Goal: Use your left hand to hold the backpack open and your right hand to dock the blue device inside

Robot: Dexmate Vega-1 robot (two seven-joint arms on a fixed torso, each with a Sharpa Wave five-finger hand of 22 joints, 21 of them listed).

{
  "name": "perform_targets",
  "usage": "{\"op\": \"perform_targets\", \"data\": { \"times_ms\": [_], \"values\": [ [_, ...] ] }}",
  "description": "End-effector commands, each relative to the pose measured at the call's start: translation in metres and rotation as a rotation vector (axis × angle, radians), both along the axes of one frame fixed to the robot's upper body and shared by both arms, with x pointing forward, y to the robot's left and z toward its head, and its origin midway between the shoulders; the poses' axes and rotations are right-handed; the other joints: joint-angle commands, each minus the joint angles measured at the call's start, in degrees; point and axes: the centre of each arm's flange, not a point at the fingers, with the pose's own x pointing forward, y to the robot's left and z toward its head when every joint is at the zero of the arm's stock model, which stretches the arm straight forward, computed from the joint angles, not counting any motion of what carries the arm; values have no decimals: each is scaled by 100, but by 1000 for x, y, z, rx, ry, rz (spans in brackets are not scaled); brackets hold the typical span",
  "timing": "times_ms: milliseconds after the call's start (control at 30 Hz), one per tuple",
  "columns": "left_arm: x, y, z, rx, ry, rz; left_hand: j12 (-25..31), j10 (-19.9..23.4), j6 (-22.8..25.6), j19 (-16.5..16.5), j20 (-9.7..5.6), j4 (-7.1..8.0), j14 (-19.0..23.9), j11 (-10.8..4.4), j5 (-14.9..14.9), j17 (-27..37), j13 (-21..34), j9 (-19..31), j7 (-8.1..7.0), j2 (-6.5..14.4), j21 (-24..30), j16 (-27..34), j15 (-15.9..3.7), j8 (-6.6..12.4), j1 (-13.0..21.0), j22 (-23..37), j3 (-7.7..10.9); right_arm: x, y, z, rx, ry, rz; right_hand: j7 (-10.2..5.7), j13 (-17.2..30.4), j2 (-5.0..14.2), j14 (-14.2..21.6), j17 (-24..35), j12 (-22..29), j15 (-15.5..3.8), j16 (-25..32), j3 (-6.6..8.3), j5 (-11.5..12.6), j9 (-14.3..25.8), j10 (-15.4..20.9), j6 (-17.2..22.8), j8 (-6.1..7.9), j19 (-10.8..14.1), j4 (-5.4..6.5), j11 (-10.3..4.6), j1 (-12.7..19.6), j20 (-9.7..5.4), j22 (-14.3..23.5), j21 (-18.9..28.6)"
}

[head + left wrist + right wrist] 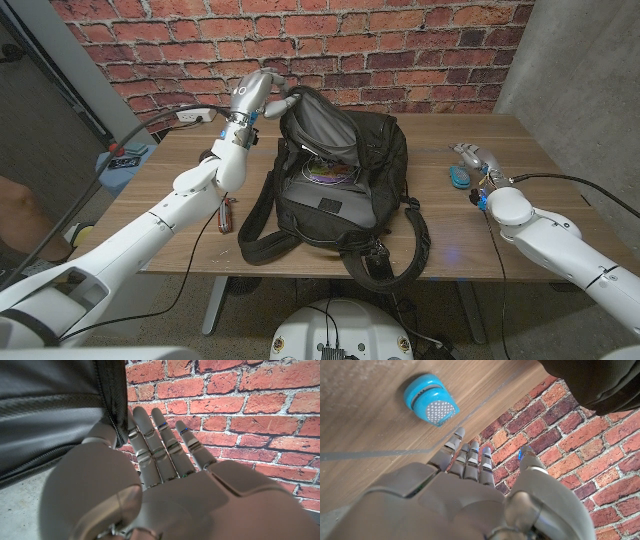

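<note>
One small blue rounded device (459, 177) lies on the wooden table (450, 240), on its right part, well apart from the black fabric backpack (340, 190) at the table's middle. In the right wrist view the blue device (430, 404) shows a lighter face set with a grid of white dots; no writing can be read on it.

Right hand (478, 160): stands just beside the device. In the right wrist view this hand (470, 495) holds nothing; its fingers (470, 460) are straight and loosely apart, and the device lies beyond the fingertips, not touching them.

Left hand (258, 95): raised over the table's far left part, at the backpack's upper rim. In the left wrist view this hand (150, 485) pinches the zippered edge of the backpack (55, 415) between the thumb and the first finger; the other fingers (167, 445) are extended and close together. The main compartment stands open, its grey lining facing the robot. A round multicoloured item (325, 171) lies inside; any print on it is too small to read.

Surroundings:
- a dark red object (224, 216) on the table beside the left arm;
- a white power outlet strip (196, 116) at the table's far left edge;
- a red brick wall (400, 50) behind the table.
</note>
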Motion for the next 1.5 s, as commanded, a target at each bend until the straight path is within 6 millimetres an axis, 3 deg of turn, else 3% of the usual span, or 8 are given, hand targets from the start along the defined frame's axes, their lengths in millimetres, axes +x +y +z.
{"op": "perform_targets", "data": {
  "times_ms": [33,400,1033,1500],
  "values": [
    [5,-3,5,-25,20,-18,33,3,34,-40,1,13,21,11,53,21,5,6,37,107,-17,-16,6,32,112,5,43,0,1,13,-73,52,-89,13,31,-32,89,4,48,-11,28,-1,34,9,83,95,35,69,-12,8,88,33,14,49],
    [14,-9,12,-31,31,-38,57,-12,35,-48,0,20,25,4,81,47,36,13,25,111,-20,-35,16,35,110,6,39,-2,4,30,-140,112,-164,217,139,-129,206,11,168,101,36,-37,33,24,286,135,16,181,-26,125,216,181,12,56],
    [24,-13,16,-34,41,-64,52,-15,25,-61,9,27,25,7,130,88,-5,32,24,115,-26,-79,15,42,109,6,36,-17,17,37,-145,199,-222,346,271,-244,245,28,271,262,6,-78,40,54,293,150,-12,191,-38,242,325,367,12,28],
    [23,-10,14,-45,51,-77,103,-48,-5,-69,5,16,29,40,175,107,68,95,21,114,-29,-120,28,71,131,7,48,-16,30,44,-168,281,-273,452,372,-289,246,46,310,338,-17,-104,40,68,213,125,-45,175,-20,294,387,460,17,11]
  ]
}}
